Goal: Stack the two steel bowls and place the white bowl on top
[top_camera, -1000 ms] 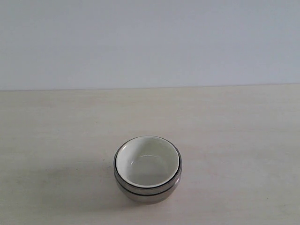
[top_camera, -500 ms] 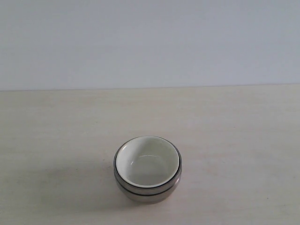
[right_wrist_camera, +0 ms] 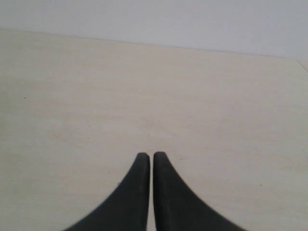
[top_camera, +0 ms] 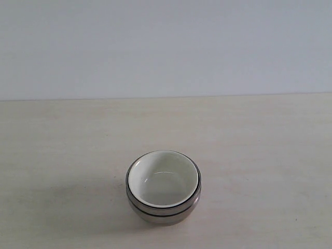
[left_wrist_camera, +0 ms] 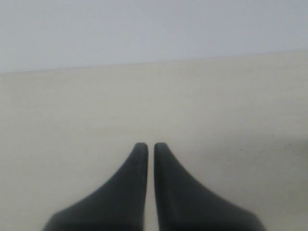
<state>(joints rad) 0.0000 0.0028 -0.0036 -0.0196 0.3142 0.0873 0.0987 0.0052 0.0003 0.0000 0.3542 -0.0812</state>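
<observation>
The white bowl (top_camera: 165,179) sits nested inside the steel bowls (top_camera: 161,213), which form one stack near the table's front in the exterior view; only the shiny outer wall and rims of the steel ones show. No arm appears in that view. In the left wrist view my left gripper (left_wrist_camera: 150,147) is shut with nothing between its dark fingers, over bare tabletop. My right gripper (right_wrist_camera: 151,156) is likewise shut and empty over bare tabletop. Neither wrist view shows the bowls.
The pale wooden table (top_camera: 259,145) runs back to a plain light wall (top_camera: 166,46). A faint shadow lies to the left of the stack.
</observation>
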